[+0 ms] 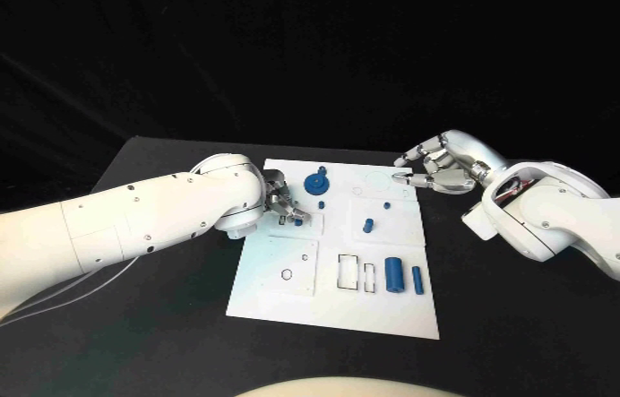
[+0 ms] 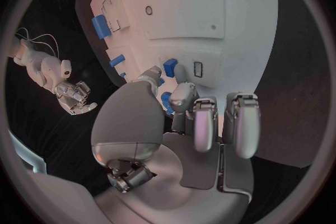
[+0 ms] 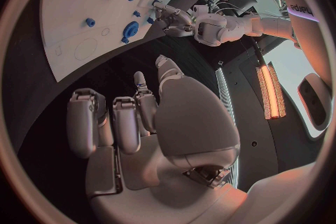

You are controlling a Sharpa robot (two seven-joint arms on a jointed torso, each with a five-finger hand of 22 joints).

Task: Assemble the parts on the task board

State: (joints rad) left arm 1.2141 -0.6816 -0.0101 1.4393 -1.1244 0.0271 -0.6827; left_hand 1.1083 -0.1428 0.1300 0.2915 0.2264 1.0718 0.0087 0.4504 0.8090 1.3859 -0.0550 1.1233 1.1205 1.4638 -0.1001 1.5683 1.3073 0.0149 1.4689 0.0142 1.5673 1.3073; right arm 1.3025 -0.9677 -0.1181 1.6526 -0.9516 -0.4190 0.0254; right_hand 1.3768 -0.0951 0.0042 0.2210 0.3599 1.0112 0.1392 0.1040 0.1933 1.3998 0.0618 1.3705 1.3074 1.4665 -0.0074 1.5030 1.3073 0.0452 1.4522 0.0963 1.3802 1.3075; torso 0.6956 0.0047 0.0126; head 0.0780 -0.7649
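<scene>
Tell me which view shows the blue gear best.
Head view: the blue gear lies unobstructed near the white board's far edge, its toothed round outline seen from above. The right wrist view shows it smaller and slanted. In the left wrist view I cannot identify it.

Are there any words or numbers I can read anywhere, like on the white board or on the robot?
On the white rectangular task board: no words or numbers, just thin black outlines.
On the small blue parts: nothing written.
On the robot's white arms and silver hands: no readable writing.
At the rim of the right wrist view, on a white surface in the room: dark lettering, too bent and small to read for sure.
</scene>
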